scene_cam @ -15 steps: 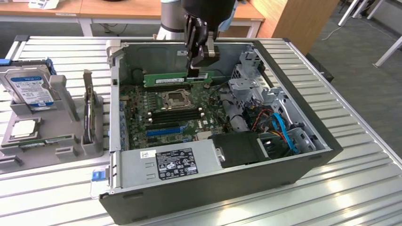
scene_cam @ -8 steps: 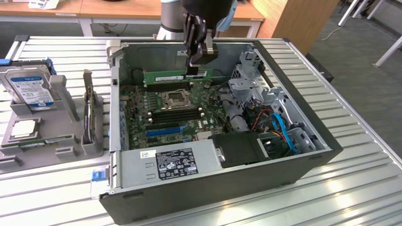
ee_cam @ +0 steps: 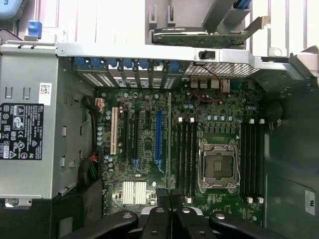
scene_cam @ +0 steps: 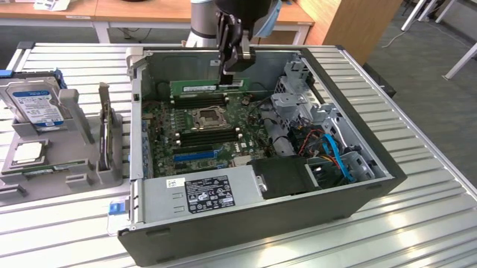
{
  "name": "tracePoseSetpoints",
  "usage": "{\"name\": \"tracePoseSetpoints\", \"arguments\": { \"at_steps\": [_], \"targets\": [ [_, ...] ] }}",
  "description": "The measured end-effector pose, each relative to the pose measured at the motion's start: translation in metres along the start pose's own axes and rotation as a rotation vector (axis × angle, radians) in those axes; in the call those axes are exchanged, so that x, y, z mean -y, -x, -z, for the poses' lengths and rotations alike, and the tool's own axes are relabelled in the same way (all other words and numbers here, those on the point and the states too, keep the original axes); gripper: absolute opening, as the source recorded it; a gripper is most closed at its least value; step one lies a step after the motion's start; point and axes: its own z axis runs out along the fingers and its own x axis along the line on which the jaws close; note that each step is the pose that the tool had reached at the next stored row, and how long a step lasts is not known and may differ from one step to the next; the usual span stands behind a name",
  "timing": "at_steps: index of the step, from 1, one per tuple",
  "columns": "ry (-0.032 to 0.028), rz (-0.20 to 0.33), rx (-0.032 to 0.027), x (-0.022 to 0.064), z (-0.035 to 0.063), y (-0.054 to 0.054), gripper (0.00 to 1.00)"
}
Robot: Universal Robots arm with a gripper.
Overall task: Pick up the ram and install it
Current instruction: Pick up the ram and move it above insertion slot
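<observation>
The ram (scene_cam: 200,87) is a long green stick with a white label, held level over the motherboard inside the open computer case (scene_cam: 350,100). My gripper (scene_cam: 232,82) comes down from above and is shut on the stick's end towards the exterior view's right. In the wrist view the ram (ee_cam: 169,144) shows edge-on as a thin line running out from my gripper (ee_cam: 170,211). It hangs beside the black memory slots (ee_cam: 187,154), between them and the blue expansion slot (ee_cam: 158,137). More black memory slots (scene_cam: 200,102) lie just under the stick, next to the CPU socket (scene_cam: 206,117).
A blue-labelled hard drive (scene_cam: 36,103) stands in a grey holder (scene_cam: 75,178) at the exterior view's left. The power supply (scene_cam: 201,192) fills the case's near end. Drive cage and blue cables (scene_cam: 335,156) crowd the exterior view's right. The case rests on a slatted metal table (scene_cam: 417,223).
</observation>
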Motion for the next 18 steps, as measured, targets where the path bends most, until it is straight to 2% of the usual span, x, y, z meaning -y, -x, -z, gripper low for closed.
{"name": "tracePoseSetpoints", "arguments": {
  "at_steps": [18],
  "targets": [
    [-0.0001,0.0,0.0,0.0003,-0.0032,0.04,0.11]
  ]
}}
